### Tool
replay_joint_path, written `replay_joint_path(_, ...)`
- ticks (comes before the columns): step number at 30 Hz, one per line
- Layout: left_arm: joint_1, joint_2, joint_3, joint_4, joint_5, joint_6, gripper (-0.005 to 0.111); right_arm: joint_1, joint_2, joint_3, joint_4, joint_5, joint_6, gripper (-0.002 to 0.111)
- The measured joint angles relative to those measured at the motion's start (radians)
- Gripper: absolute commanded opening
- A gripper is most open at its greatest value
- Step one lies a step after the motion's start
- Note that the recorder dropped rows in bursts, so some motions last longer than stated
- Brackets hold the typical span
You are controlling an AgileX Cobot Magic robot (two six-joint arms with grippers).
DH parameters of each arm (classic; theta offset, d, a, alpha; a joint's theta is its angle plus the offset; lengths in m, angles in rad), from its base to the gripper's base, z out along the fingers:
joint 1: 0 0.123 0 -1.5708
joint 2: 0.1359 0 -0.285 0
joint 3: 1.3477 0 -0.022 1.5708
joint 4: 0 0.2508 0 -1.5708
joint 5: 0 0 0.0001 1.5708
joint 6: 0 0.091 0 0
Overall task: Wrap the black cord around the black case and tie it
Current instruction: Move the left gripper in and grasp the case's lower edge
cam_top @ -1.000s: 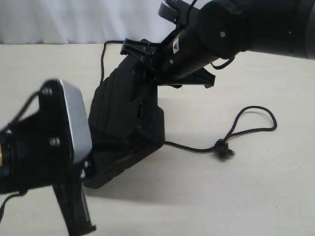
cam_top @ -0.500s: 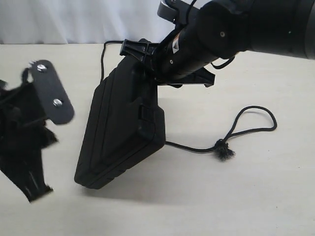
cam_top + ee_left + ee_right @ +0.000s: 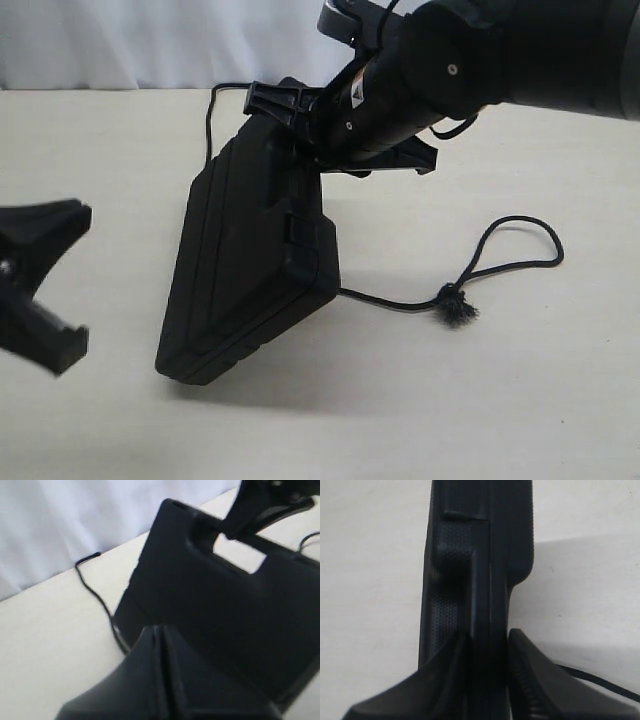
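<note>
Both right jaws clamp the black case (image 3: 250, 270).

The exterior view looks low across the table (image 3: 560, 420), while both wrist views sit close on the black case (image 3: 250, 270).

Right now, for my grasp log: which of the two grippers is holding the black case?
The right gripper, shut on the upper edge of the tilted black case. The left gripper is shut, empty and apart from the case.
</note>
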Motion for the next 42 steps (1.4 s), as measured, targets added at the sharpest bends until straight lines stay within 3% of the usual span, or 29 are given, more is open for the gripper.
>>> replay_joint_path(4, 0.0, -0.103, 0.126, 0.119, -0.07, -0.191, 0.0, 0.0, 0.0, 0.0, -0.002, -0.004, -0.002, 0.004)
replay_joint_path(9, 0.0, -0.096, 0.13, 0.142, -0.232, -0.232, 0.0, 0.0, 0.0, 0.0, -0.002, -0.011, -0.002, 0.004)
replay_joint_path(17, 0.0, 0.033, -0.082, 0.153, -0.271, -0.225, 0.0, 0.0, 0.0, 0.0, -0.002, -0.013, -0.002, 0.004)
replay_joint_path(24, 0.0, 0.194, -0.232, 0.16, -0.086, -0.101, 0.013, 0.0, 0.0, 0.0, 0.0, -0.013, -0.02, 0.004)
replay_joint_path(26, 0.005, 0.235, -0.292, 0.063, -0.063, 0.026, 0.014, 0.0, 0.0, 0.0, 0.0, -0.013, -0.023, 0.004)
replay_joint_path(28, 0.028, 0.278, -0.362, -0.151, -0.029, 0.206, 0.013, 0.0, 0.0, 0.0, 0.0, -0.013, -0.025, 0.004)
replay_joint_path(32, 0.118, 0.419, -0.594, -0.756, 0.254, 0.934, 0.013, 0.0, 0.0, -0.001, 0.0, -0.013, -0.026, 0.004)
replay_joint_path(35, 0.179, 0.513, -0.705, -0.992, 0.42, 1.258, 0.013, 0.0, 0.0, -0.001, 0.0, -0.013, -0.026, 0.004)
replay_joint_path(38, 0.192, 0.529, -0.694, -1.09, 0.381, 1.364, 0.013, 0.0, 0.0, -0.001, 0.0, -0.013, -0.026, 0.004)
replay_joint_path(42, 0.196, 0.441, -0.582, -1.196, 0.159, 1.426, 0.013, 0.0, 0.0, -0.001, 0.0, -0.013, -0.038, 0.004)
